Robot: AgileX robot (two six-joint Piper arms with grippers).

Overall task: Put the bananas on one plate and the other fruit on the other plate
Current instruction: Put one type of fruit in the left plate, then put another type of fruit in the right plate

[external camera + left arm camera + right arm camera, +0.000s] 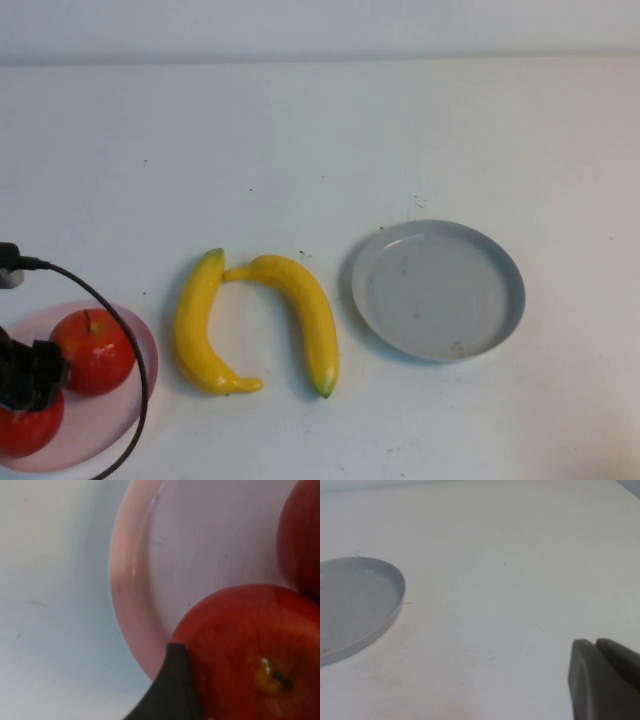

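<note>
Both red apples (93,350) sat on your pink plate (100,425) at lower left, your left gripper (30,375) around 1. You left 2 bananas (300,320) mid-table beside the empty grey-blue plate (505,300). Your right gripper (602,680) looked closed, holding nothing.

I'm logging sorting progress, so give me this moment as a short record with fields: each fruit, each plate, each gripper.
apples: both red apples on the pink plate
bananas: both bananas on the table between the plates, on neither plate
grey-blue plate: grey-blue plate holds no fruit
left gripper: left gripper over the pink plate, at the nearer apple
right gripper: right gripper out of the high view, shut, over bare table beside the grey-blue plate
remaining: both bananas still to be moved
</note>
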